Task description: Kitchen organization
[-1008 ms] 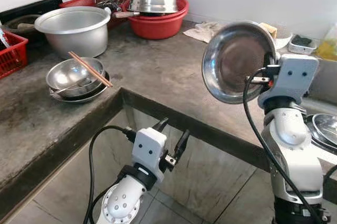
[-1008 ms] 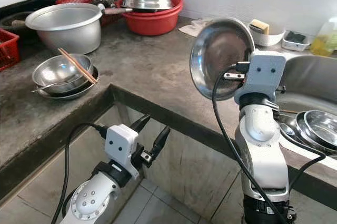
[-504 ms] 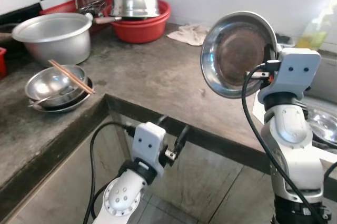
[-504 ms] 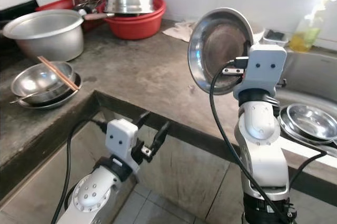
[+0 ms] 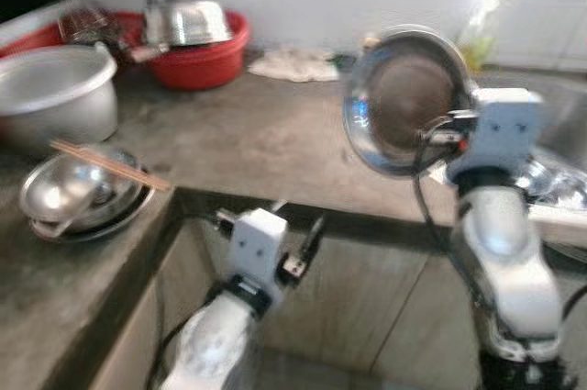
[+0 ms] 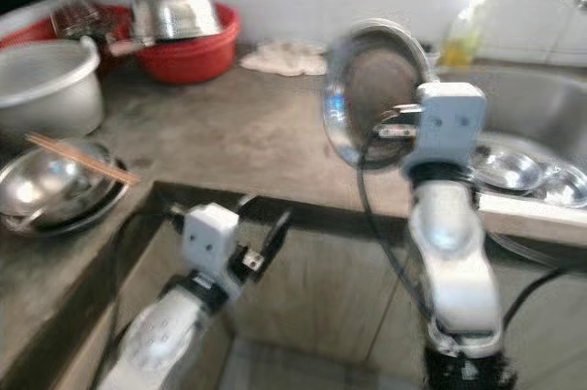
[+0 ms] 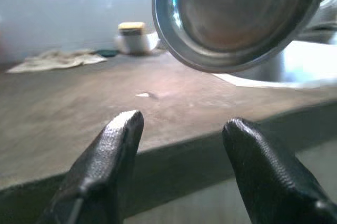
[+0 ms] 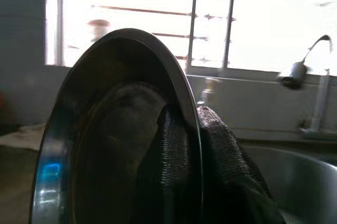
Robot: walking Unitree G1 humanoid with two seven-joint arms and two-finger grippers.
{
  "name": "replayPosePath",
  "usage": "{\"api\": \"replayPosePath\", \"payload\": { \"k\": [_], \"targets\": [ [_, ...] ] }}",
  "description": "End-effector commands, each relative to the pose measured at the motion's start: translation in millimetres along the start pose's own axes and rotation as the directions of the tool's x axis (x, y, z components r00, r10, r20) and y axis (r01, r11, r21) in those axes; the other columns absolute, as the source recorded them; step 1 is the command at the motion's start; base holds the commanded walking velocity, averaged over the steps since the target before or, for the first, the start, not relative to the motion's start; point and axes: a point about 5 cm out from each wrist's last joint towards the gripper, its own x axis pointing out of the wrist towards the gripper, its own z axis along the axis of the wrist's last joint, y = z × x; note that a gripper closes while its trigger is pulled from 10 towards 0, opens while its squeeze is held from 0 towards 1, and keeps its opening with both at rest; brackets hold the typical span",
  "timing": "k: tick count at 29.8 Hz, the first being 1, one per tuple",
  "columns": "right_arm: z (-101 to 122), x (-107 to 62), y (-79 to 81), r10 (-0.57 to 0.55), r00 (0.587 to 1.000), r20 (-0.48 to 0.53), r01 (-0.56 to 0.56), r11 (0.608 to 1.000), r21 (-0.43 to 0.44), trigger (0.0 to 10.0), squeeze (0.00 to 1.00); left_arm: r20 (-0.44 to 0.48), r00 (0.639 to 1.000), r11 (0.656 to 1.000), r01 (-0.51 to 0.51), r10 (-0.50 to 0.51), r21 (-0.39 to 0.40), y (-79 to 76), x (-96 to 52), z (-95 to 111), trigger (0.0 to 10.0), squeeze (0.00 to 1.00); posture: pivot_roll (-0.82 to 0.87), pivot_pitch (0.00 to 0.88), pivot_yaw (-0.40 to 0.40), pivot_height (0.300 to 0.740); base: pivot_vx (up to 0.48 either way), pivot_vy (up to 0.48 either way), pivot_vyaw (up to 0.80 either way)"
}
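One steel plate (image 5: 406,101) pinched by rim in right gripper (image 8: 196,145) jaws, raised upright above worktop (image 5: 266,138), likely for carrying toward sink (image 6: 537,133). Left gripper (image 7: 181,145) jaws spread, empty.

The right end effector (image 8: 192,161) is raised above the worktop (image 5: 266,147), clamped on the rim of a steel dish (image 5: 404,101) held on edge. The sink (image 6: 537,124) with stacked bowls (image 6: 504,170) lies to its right. The left end effector (image 5: 295,234), fingers apart, sits lower, in front of the worktop edge. Left of it rests a bowl stack (image 5: 78,197) with chopsticks (image 5: 110,165) across it. Behind that stands a large pot (image 5: 50,96). A basin (image 5: 197,50) and cloth (image 5: 293,64) lie at the back.
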Motion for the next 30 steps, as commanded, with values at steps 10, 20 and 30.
{"api": "replayPosePath", "payload": {
  "k": [10,20,30],
  "targets": [
    [1.1,-1.8,6.4,0.027,1.000,-0.003,-0.027,1.000,0.015,10.0,0.00,-0.017,1.000,0.999,-0.008,0.008,0.048,2.0,-3.3,-4.0,10.0,0.00,0.14,0.081,-0.009,0.740,0.218,-0.314,0.00],
    [0.9,-1.3,8.0,0.030,1.000,-0.008,-0.030,0.999,0.022,10.0,0.00,-0.017,1.000,0.998,-0.004,0.005,0.057,2.6,-3.9,-4.4,10.0,0.00,0.14,0.081,-0.006,0.740,0.273,-0.392,0.00],
    [2.7,2.7,6.1,0.030,1.000,0.001,-0.030,0.999,0.019,10.0,0.00,-0.015,1.000,0.998,0.000,0.001,0.057,2.1,-3.3,-4.8,10.0,0.00,0.14,0.079,-0.003,0.740,0.288,-0.381,0.00]
  ]
}}
